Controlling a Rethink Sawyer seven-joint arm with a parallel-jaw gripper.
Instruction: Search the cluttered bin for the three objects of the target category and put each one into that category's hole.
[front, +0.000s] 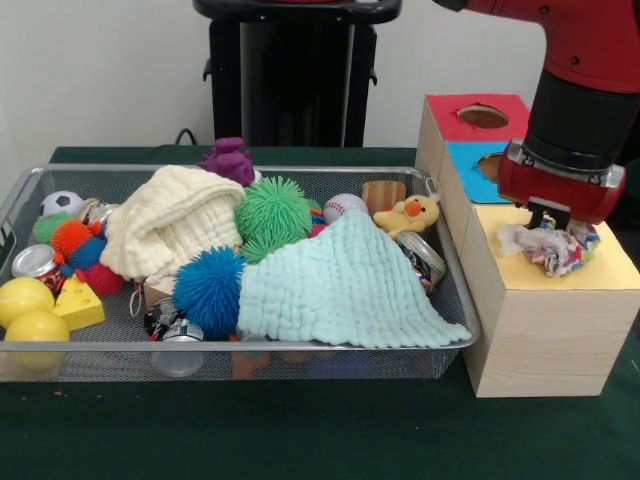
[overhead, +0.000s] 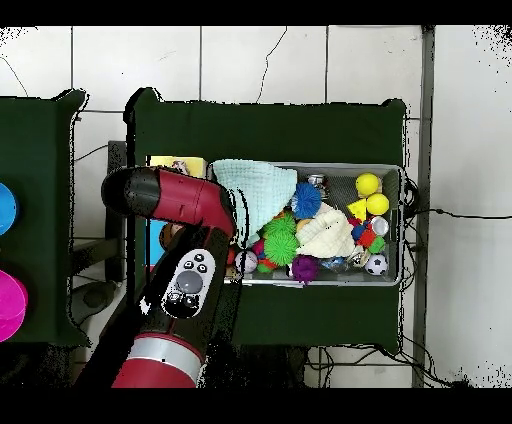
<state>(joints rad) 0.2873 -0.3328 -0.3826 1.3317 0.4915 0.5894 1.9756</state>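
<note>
My gripper (front: 560, 222) hangs right over the yellow top (front: 610, 268) of the nearest pale wooden box and touches a small white cloth with red, blue and yellow patches (front: 548, 250). The cloth lies crumpled on that top and covers the hole, so the hole does not show. The wire mesh bin (front: 250, 348) stands to the left, full of clutter. No other printed cloth shows in it. In the overhead view my arm (overhead: 190, 200) covers the boxes, and only parts of the yellow and blue tops and the bin (overhead: 396, 172) show.
In the bin lie a mint waffle cloth (front: 340, 285), a cream waffle cloth (front: 170, 220), blue (front: 208, 282) and green (front: 272, 210) spiky balls, yellow balls (front: 25, 300), a toy duck (front: 410, 215) and cans. Blue-topped (front: 470, 165) and red-topped (front: 480, 115) holes lie behind the yellow one.
</note>
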